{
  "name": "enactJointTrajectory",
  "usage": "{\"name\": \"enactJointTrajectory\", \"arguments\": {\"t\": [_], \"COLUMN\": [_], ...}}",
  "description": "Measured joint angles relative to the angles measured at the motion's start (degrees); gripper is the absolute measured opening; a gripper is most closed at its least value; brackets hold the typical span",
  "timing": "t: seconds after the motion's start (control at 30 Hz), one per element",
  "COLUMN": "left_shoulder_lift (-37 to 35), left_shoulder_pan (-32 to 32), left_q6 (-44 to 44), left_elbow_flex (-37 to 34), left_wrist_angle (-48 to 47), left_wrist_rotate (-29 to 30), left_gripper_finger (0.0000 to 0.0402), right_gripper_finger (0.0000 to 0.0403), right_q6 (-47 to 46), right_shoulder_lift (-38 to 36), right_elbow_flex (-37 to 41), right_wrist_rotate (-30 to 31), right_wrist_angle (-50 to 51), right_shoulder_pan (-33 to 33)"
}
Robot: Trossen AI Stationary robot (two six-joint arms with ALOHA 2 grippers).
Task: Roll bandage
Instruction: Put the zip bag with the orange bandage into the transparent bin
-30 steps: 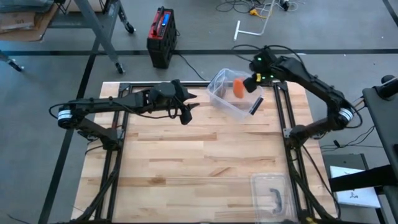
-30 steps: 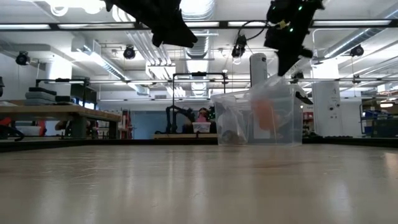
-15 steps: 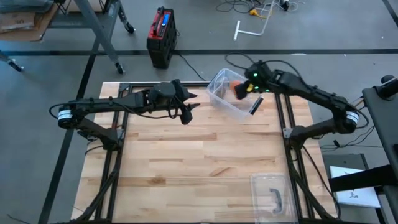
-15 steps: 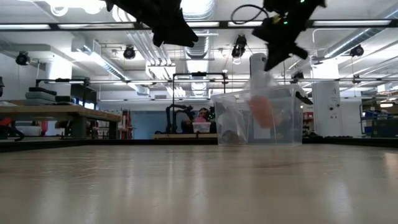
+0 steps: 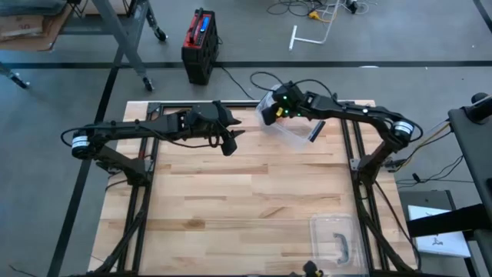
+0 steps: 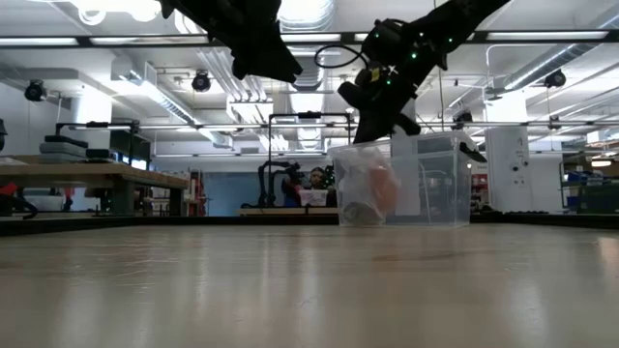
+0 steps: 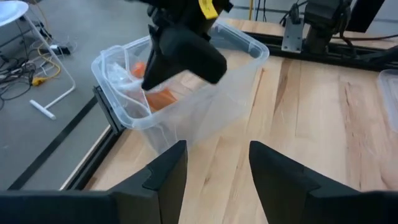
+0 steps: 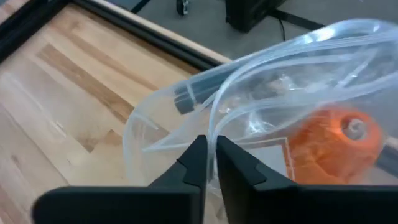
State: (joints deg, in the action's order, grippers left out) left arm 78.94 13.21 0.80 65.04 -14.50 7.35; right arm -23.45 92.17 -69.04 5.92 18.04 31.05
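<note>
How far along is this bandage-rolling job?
Early on, it seems. The lid is already off, lying at the table's near edge. In hand: the right gripper, shut, is over the clear plastic bin at the table's far edge. The orange bandage roll lies inside the bin, in a clear plastic bag. The left gripper hovers open nearby. Taking it out and rolling it remain.

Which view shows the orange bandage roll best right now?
The right wrist view: the orange bandage roll is at its lower right, seen through the clear bin. The left wrist view shows part behind the right gripper; the low view a blur; the high view hides it.
</note>
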Motion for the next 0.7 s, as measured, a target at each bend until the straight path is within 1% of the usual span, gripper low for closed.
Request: {"name": "enactJointTrajectory", "arguments": {"t": [0.07,0.17,0.33,0.43,0.57,0.7], "left_shoulder_lift": [0.0,0.0,0.0,0.0,0.0,0.0], "left_shoulder_pan": [0.0,0.0,0.0,0.0,0.0,0.0], "left_q6": [0.0,-0.1,-0.2,-0.2,-0.1,0.2], "left_elbow_flex": [0.0,0.0,0.0,0.0,0.0,0.0], "left_wrist_angle": [-0.1,-0.1,-0.1,0.1,0.3,0.3], "left_wrist_rotate": [0.0,0.0,0.0,0.0,0.0,0.0], "left_gripper_finger": [0.0169,0.0176,0.0187,0.0190,0.0192,0.0188], "right_gripper_finger": [0.0035,0.0072,0.0148,0.0185,0.0215,0.0229], "right_q6": [0.0,0.5,1.7,3.5,6.6,11.8], "right_shoulder_lift": [0.7,0.4,-2.8,-5.0,-7.5,-10.0], "right_elbow_flex": [-0.1,-0.1,-0.1,-0.1,-0.1,-0.1], "right_wrist_rotate": [0.0,0.0,-0.1,-1.7,-2.9,-3.4], "right_wrist_angle": [0.1,1.0,3.1,4.4,8.3,13.7], "right_shoulder_pan": [-0.4,-0.6,-0.6,-0.5,-0.5,-0.3]}}
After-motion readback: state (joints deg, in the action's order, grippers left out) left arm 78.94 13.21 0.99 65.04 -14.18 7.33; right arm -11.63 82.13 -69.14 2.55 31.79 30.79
